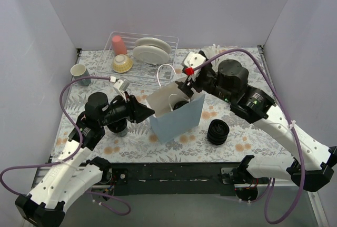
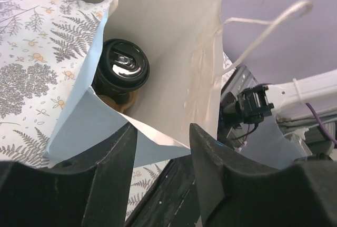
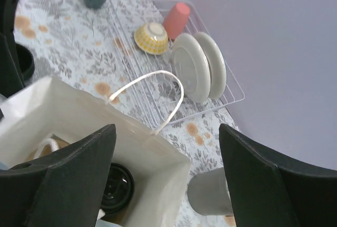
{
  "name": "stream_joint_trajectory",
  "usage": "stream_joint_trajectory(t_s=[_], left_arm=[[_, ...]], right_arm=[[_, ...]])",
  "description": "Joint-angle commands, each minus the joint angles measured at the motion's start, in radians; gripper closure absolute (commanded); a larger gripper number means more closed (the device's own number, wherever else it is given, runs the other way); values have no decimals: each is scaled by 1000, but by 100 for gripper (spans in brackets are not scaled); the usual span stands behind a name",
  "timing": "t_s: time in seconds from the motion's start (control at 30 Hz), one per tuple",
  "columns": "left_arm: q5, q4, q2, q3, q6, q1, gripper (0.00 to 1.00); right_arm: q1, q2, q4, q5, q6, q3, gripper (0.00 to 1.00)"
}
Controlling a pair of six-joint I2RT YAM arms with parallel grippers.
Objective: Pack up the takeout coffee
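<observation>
While the left gripper (image 1: 152,112) sits at the 9 o'clock rim of the paper bag (image 1: 179,122), its fingers (image 2: 113,177) stand apart with the bag's wall passing between them, not pinched. The takeout coffee (image 2: 122,68) stands upright on the bag's floor, its shiny lid facing up, toward the side away from the left gripper. A second black cup (image 1: 119,128) rests on the table at the bag's 8 o'clock, partly under the left arm, and a ribbed stack of lids (image 1: 218,131) lies at its 4 o'clock. The right gripper (image 3: 167,128) hovers over the bag's 12 o'clock rim, jaws spread wide and holding nothing. Farther back, a grey cup (image 3: 208,193) stands at the bag's 1 o'clock. A wire rack (image 1: 142,69) at 11 o'clock holds a pink cup (image 1: 119,44), a yellow bowl (image 1: 122,63) and plates (image 1: 151,51), with a mug (image 1: 79,70) at 10 o'clock.
</observation>
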Motion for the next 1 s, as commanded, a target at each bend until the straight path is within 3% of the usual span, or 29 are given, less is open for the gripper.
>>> stream_joint_trajectory(t_s=[0.0,0.13,0.17,0.33,0.43,0.6,0.8,0.97], left_arm=[[-67,-43,9,73,28,-1,54],[-77,-73,28,135,67,-1,43],[-80,-91,32,150,83,-1,32],[-77,-140,66,239,146,-1,2],[-85,-169,69,278,177,-1,2],[-110,-214,60,356,177,-1,2],[-160,-350,80,431,134,-1,2],[-237,-470,115,491,67,-1,2]], right_arm=[[3,-55,114,63,186,19,15],[1,-71,137,169,232,-1,15],[1,-62,129,200,243,4,15],[-51,37,-44,410,321,112,15],[-140,119,-142,412,364,180,18],[-371,235,-248,348,485,257,39],[-643,343,-213,158,634,257,46],[-747,444,-167,17,698,272,52]])
